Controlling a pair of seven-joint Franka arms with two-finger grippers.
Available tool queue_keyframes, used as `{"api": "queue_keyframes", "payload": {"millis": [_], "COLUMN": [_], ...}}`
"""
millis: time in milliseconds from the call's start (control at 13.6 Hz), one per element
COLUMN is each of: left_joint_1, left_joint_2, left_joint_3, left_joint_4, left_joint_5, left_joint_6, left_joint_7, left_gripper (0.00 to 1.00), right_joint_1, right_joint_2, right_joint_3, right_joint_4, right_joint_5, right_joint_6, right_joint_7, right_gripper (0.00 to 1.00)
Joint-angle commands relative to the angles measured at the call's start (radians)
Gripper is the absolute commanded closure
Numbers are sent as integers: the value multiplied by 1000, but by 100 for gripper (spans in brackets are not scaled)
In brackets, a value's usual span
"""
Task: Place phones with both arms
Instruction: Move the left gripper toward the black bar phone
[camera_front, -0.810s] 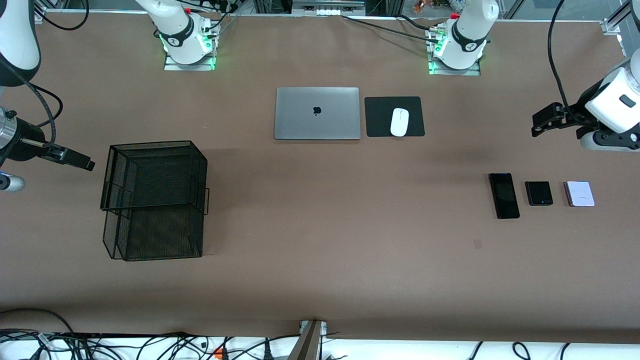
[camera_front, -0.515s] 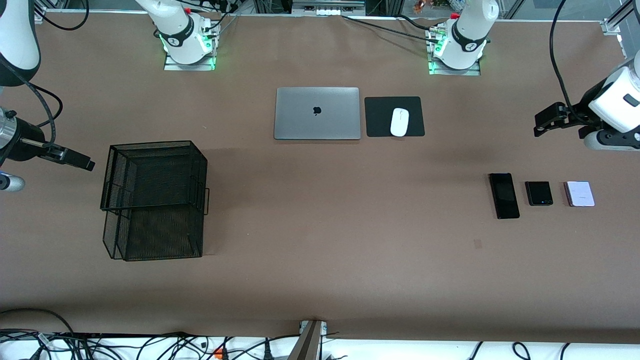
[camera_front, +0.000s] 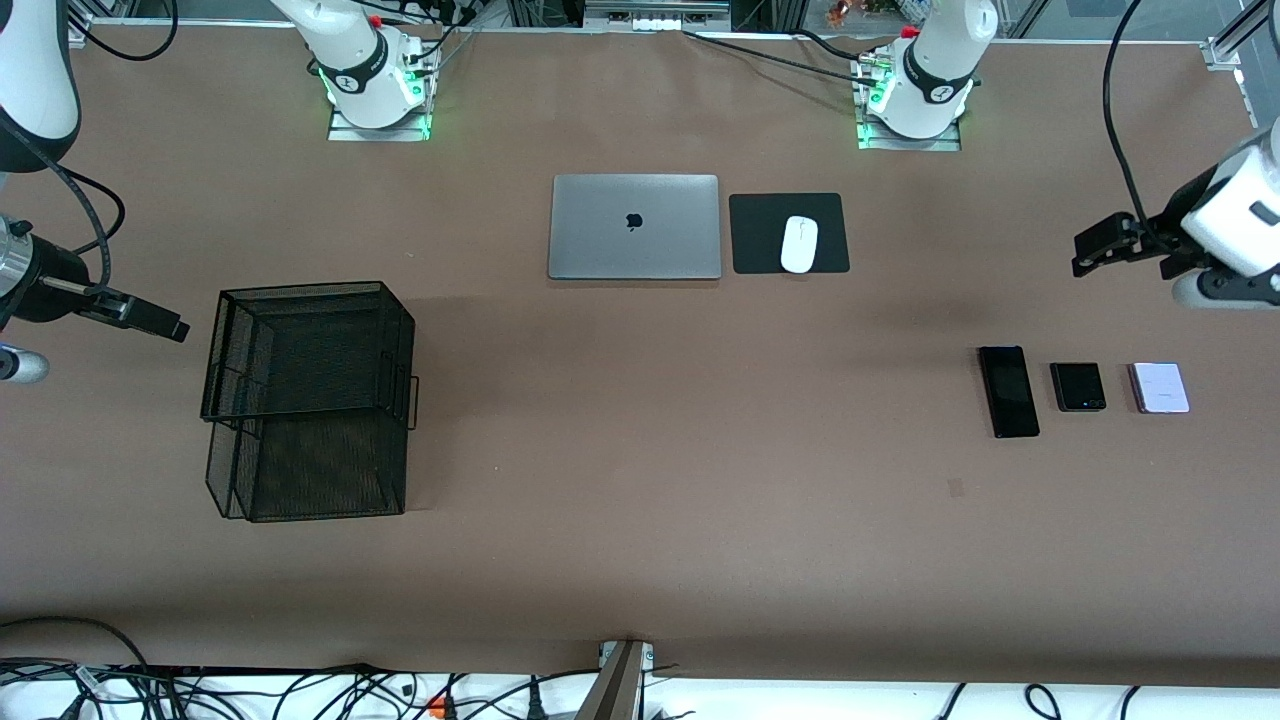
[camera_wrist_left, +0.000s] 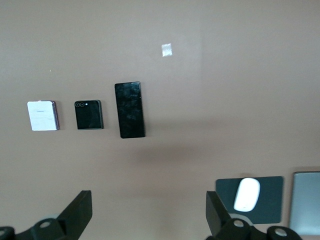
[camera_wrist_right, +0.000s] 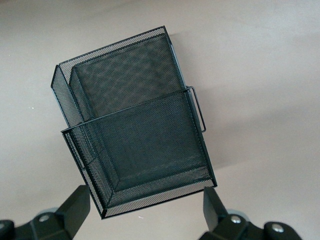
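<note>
With jaws spread and empty, the left gripper (camera_front: 1092, 250) has edged toward its arm's table end above the three phones: long slim black slab (camera_front: 1008, 391), small squarish black handset (camera_front: 1078, 387) and pale lilac-white handset (camera_front: 1159, 388), all untouched in a row, while the right gripper (camera_front: 160, 322) waits open beside the black wire-mesh tray stack (camera_front: 308, 400).

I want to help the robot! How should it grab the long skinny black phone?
Probably from straight above, fingers pinching its two long edges across the narrow width. The long slim black phone lies flat on the brown table, with only a small gap to the small squarish black phone beside it.
</note>
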Motion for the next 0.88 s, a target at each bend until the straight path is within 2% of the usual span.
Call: {"api": "queue_keyframes", "payload": {"millis": [0, 221, 515, 810], "left_joint_1": [55, 103, 160, 175], "left_joint_2": [105, 205, 237, 314], "left_joint_3": [-1, -1, -1, -1], "left_joint_4": [0, -40, -241, -333], "left_joint_5": [23, 23, 27, 26], "left_joint_6": [93, 248, 594, 814], "left_joint_7": [104, 112, 132, 105], "left_gripper": [0, 0, 0, 0], "right_joint_1": [-11, -11, -11, -11], "right_joint_2": [-12, -10, -9, -9], "right_joint_3": [5, 7, 5, 5], "right_joint_4": [4, 4, 2, 1], "right_joint_5": [18, 18, 19, 19], "right_joint_6": [-17, -16, -16, -16], "right_joint_7": [-4, -2, -2, -2], "right_gripper": [0, 0, 0, 0]}}
